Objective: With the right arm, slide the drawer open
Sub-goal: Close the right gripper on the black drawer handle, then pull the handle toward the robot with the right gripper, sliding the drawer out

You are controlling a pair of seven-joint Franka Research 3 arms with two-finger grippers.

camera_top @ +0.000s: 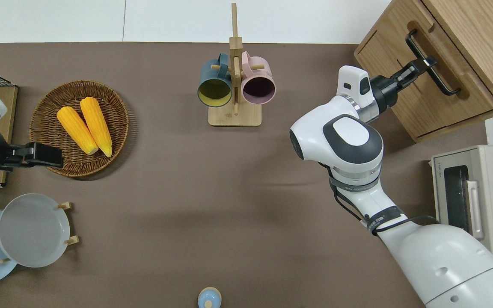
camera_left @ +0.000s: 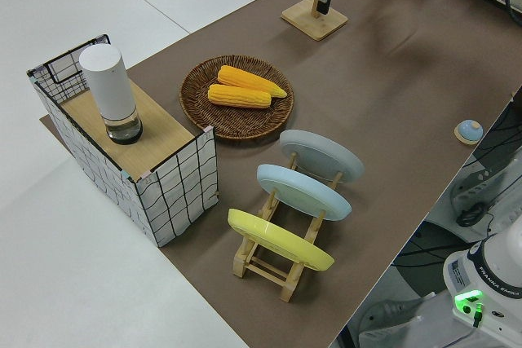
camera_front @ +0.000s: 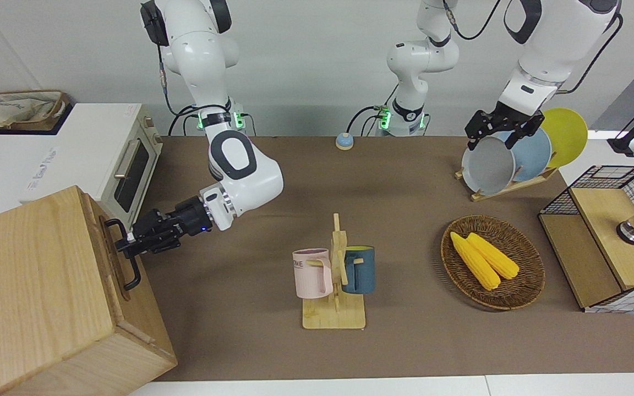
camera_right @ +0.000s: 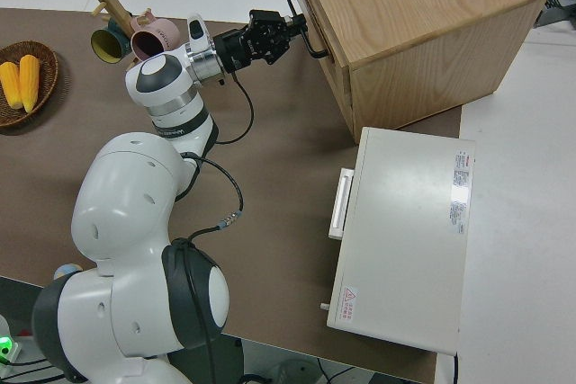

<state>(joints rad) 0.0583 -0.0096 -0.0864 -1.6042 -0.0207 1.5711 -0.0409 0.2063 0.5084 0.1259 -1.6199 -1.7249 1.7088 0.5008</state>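
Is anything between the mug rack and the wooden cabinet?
Only the right arm and bare tabletop, seen overhead; its hand is at the drawer handle.

The right end effector [camera_top: 427, 64] sits at the drawer [camera_top: 426, 81] handle [camera_top: 431, 62]; left arm parked.

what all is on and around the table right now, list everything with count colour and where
cabinet: 1, light wood, right arm's end of the table
drawer: 1, light wood, black bar handle, in the cabinet
toaster oven: 1, white, beside the cabinet, nearer to the robots
mug stand: 1, wood, mid-table
mugs: 2, pink and dark blue, on the stand
basket: 1, brown wicker, holds corn
corn cobs: 2, yellow
plate rack: plates grey, blue, yellow
mesh box: 1, left arm's end
bell: 1, blue
right gripper: at the handle
left gripper: parked
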